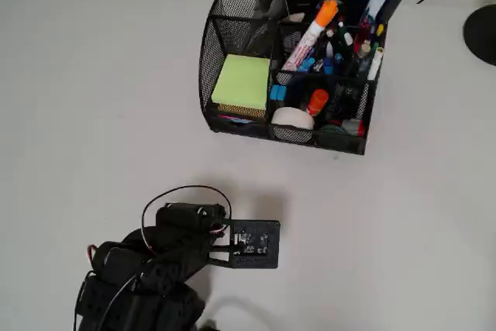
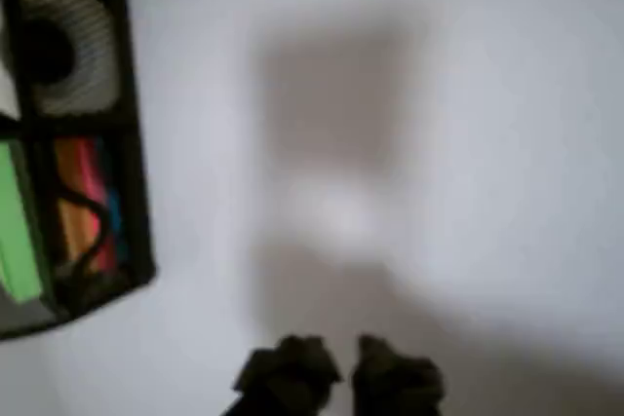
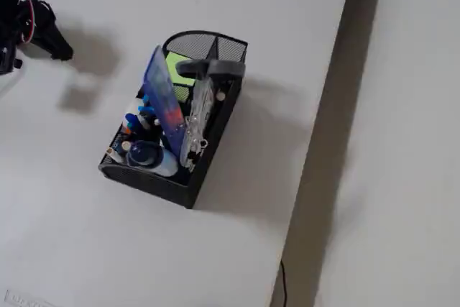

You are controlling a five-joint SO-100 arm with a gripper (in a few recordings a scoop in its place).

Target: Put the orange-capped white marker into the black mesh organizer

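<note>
One orange-capped white marker (image 1: 311, 32) sits tilted in a rear compartment of the black mesh organizer (image 1: 232, 36); our gripper (image 2: 343, 369) hangs over bare table (image 2: 439, 143), well apart, fingertips nearly pressed together, pinching nothing.

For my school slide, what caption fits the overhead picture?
Orange-capped white marker stands in the black mesh organizer; the robot arm sits apart on the white table.

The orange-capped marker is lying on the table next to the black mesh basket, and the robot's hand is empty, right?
Not quite. The orange-capped marker isn't on the table; the overhead view shows it leaning inside the black mesh organizer, among the pens. The rest holds: in the wrist view the end effector carries nothing above the bare table.
</note>
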